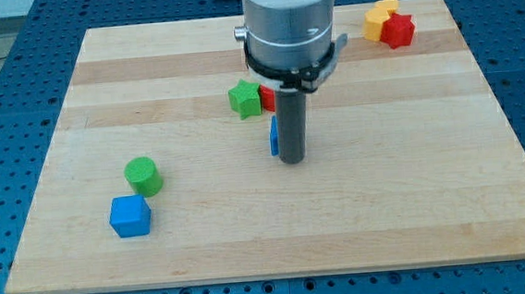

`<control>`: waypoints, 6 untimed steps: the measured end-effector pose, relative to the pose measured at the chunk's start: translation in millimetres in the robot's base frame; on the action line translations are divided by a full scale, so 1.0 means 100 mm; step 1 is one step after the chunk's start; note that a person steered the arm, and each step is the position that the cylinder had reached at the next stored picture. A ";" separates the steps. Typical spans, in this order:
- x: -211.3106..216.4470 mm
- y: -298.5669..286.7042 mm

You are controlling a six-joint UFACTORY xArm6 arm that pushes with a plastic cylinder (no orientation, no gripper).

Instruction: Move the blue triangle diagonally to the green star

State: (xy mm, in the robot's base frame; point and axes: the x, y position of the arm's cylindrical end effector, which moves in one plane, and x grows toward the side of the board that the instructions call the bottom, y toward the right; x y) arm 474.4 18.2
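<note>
The blue triangle [273,137] is mostly hidden behind my rod; only a thin blue sliver shows at the rod's left side. My tip [291,159] rests on the board, touching the triangle on its right and lower side. The green star [244,99] sits just above and to the left of the triangle, a small gap apart. A red cylinder [266,98] next to the star's right is partly hidden by the arm.
A green cylinder [142,176] and a blue cube [129,216] lie at the view's lower left. A yellow block [378,16] and a red block [398,30] sit together at the top right corner of the wooden board [413,174].
</note>
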 end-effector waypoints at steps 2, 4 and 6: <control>-0.38 -0.10; -0.40 -0.10; 0.50 -0.08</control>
